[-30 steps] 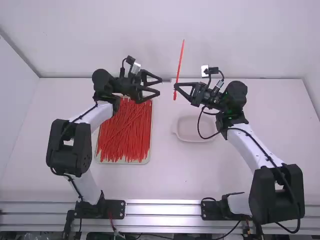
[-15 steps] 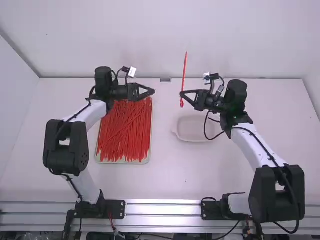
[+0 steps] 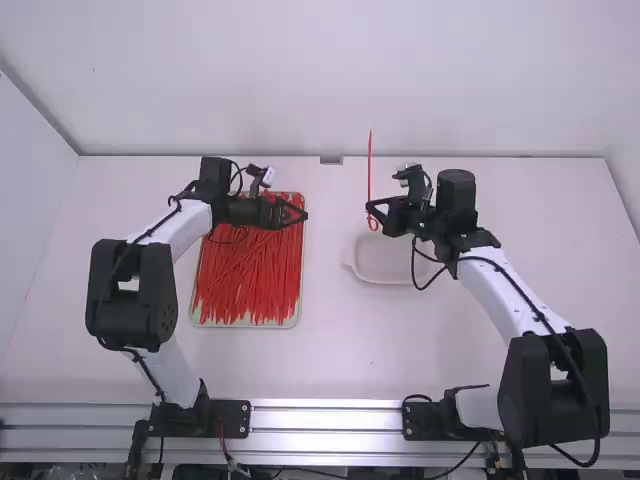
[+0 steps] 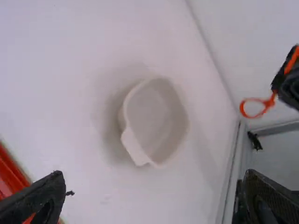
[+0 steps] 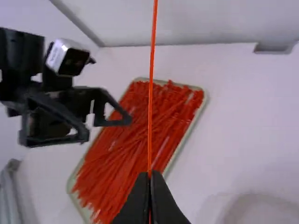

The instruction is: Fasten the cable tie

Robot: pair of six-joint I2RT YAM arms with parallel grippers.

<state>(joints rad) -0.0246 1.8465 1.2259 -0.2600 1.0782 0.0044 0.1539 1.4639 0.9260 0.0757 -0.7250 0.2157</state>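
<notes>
Robotics lab bench: white table, plain white walls, aluminium mounting rail along the front edge.

White table meets plain white walls.

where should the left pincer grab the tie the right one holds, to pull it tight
Probably the straight tail of the cable tie above the right pincer, coming in sideways from the tray side: it stands upright and free, while the small loop sits tight against that pincer.
</notes>
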